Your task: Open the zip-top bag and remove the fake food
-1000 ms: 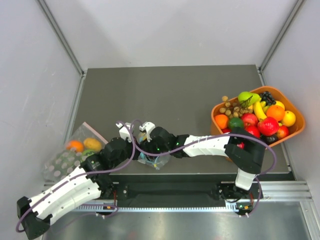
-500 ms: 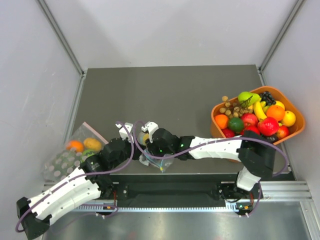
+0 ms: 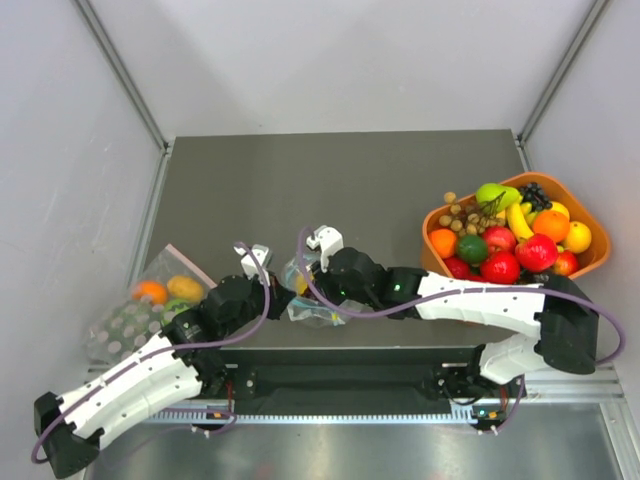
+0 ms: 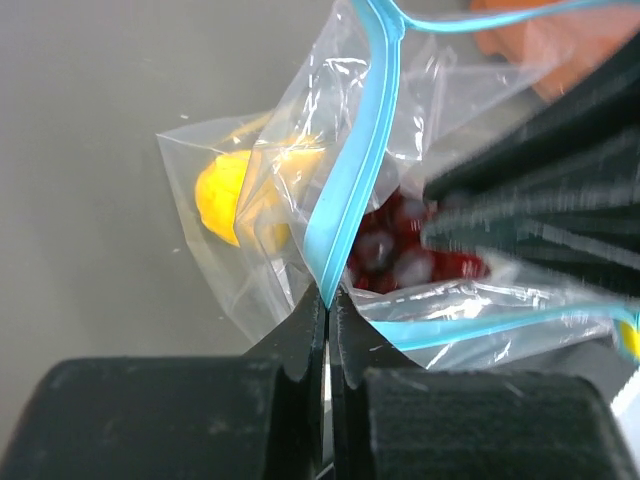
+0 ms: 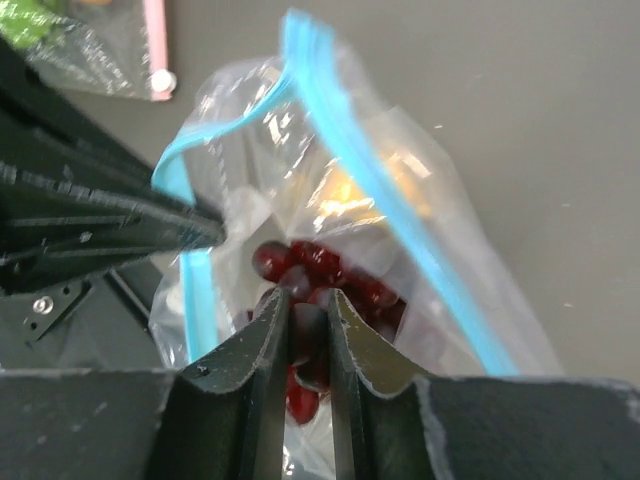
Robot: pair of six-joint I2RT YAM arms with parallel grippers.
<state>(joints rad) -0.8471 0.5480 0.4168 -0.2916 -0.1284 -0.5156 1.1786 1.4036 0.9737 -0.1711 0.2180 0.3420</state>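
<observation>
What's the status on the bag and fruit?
Left gripper shut on zip-top bag strip, mouth open. Right gripper inside, shut on grape bunch. Lemon in bag. Nothing blocking.

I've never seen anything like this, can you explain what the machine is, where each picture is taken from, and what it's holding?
These are two robot arms bolted at the near edge of a dark table. The overhead picture shows both, left arm and right arm. The other two come from a camera on each wrist, so the black fingers at the bottom are that arm's own. The left gripper pinches the blue zip strip of a clear zip-top bag, whose mouth is open. The right gripper reaches inside, fingers closed on dark red grapes; a yellow lemon sits inside too. Elsewhere lie an orange basket of plastic fruit and a second bag with a pink strip.
</observation>
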